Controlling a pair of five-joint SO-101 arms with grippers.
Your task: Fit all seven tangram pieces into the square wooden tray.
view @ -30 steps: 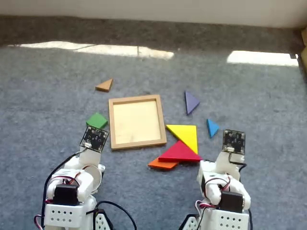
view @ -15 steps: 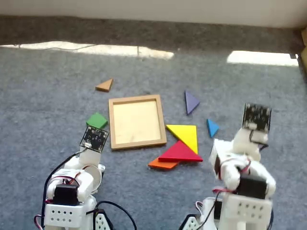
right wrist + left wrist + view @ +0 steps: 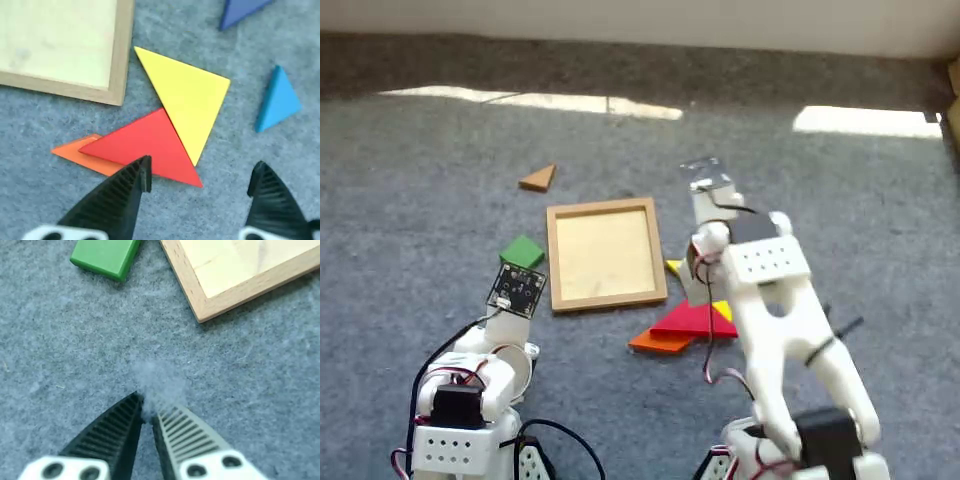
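Observation:
The square wooden tray (image 3: pixel 605 252) lies empty on the grey carpet; its rim (image 3: pixel 122 55) and a corner (image 3: pixel 235 270) show in the wrist views. My right gripper (image 3: pixel 201 175) hangs open above the red triangle (image 3: pixel 150 145), which overlaps an orange piece (image 3: pixel 80 150) and touches the yellow triangle (image 3: pixel 187 100). A blue triangle (image 3: pixel 277 100) and a purple triangle (image 3: pixel 242 7) lie further out. My left gripper (image 3: pixel 146 407) is shut on nothing, low over bare carpet near the green square (image 3: pixel 106 255). A brown triangle (image 3: pixel 538 179) lies beyond the tray.
The right arm (image 3: pixel 760 270) stretches over the pieces to the right of the tray, covering most of the yellow triangle. The left arm (image 3: pixel 517 288) is folded back near its base. Open carpet surrounds the tray on the far side.
The right arm has risen from its folded pose and swung forward and left over the pieces beside the tray. The left arm has not moved.

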